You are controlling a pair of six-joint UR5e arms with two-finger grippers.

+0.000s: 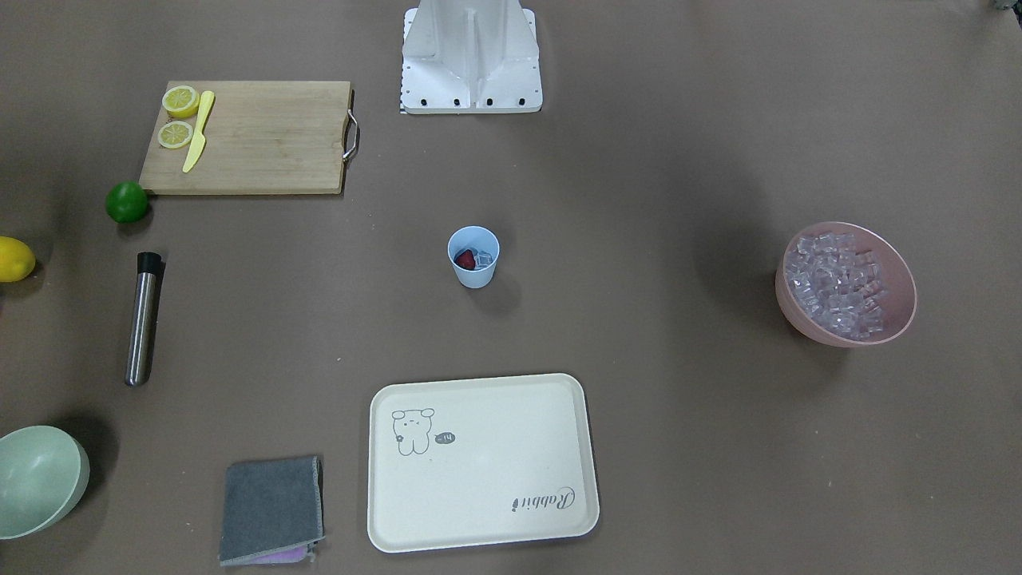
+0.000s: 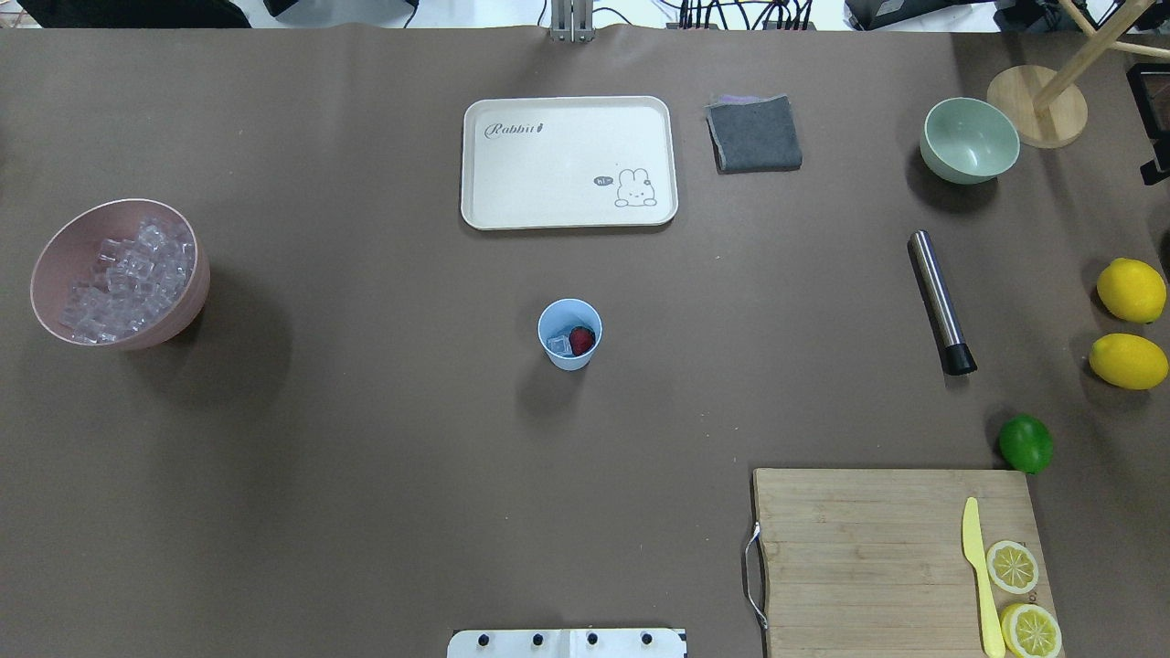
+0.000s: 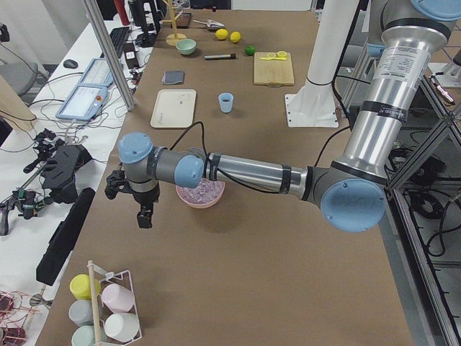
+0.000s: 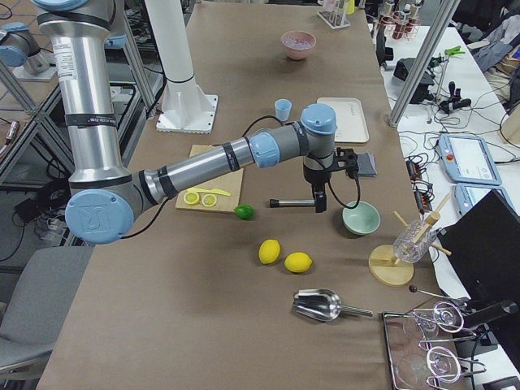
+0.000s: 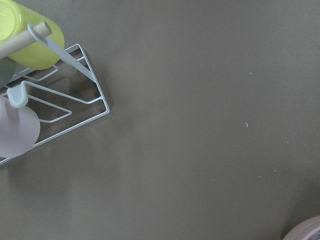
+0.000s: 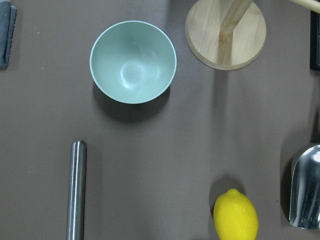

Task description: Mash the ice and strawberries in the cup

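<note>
The light blue cup (image 1: pixel 473 257) (image 2: pixel 569 334) stands upright at the table's middle. Inside it lie a dark red strawberry (image 2: pixel 581 340) (image 1: pixel 465 259) and a few clear cubes of ice (image 2: pixel 558 344) (image 1: pixel 484 259). More ice fills a pink bowl (image 2: pixel 187 306) (image 1: pixel 798 319) on the robot's left. My left gripper (image 3: pixel 144 216) hangs beyond that bowl, near the table's end; I cannot tell whether it is open or shut. My right gripper (image 4: pixel 320 203) hangs over a steel cylinder (image 2: pixel 941 302) (image 6: pixel 76 190) beside the pale green bowl (image 6: pixel 133 60); its state cannot be told either.
A cream tray (image 2: pixel 512 215) and a grey cloth (image 2: pixel 754 133) lie beyond the cup. A cutting board (image 2: pixel 859 548) holds lemon halves and a yellow knife. A lime (image 2: pixel 1025 443), two lemons (image 2: pixel 1131 290), a metal scoop (image 6: pixel 306 185), a wooden stand (image 6: pixel 226 35) and a wire cup rack (image 5: pixel 60 100) are around.
</note>
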